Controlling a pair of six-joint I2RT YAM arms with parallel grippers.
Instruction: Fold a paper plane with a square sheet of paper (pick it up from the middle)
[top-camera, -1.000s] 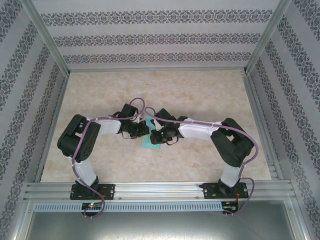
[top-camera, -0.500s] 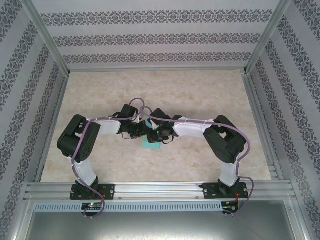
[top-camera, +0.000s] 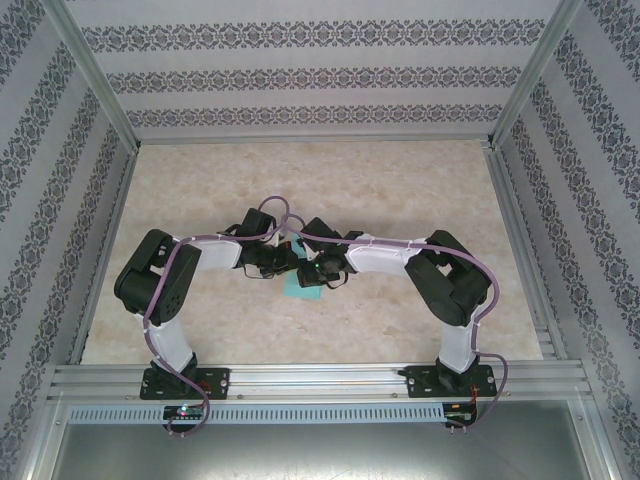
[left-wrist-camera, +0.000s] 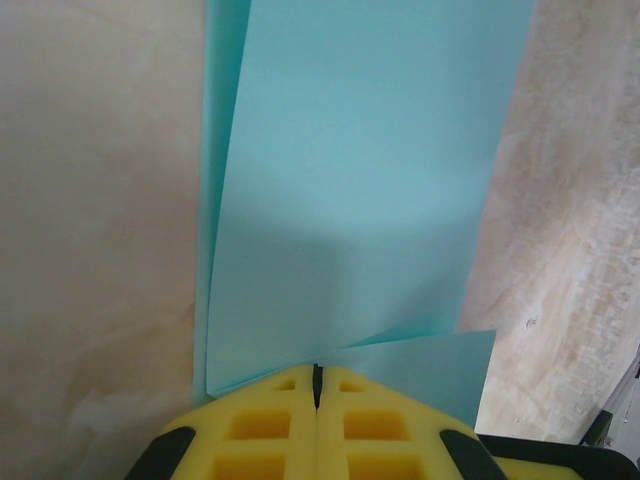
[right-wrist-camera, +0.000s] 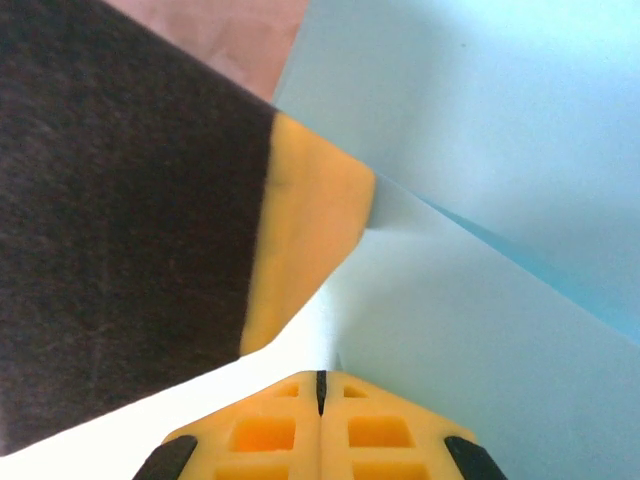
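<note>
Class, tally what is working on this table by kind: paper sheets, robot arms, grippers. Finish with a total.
Paper sheets: 1, the teal square sheet of paper
Robot arms: 2, left arm and right arm
Grippers: 2, left gripper and right gripper, both shut on the paper
Total: 5

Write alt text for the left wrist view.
The yellow left gripper, shut, pinches the near edge of a teal sheet of paper. The sheet, folded into overlapping layers, stretches away from the camera over a pale marbled table.
</note>
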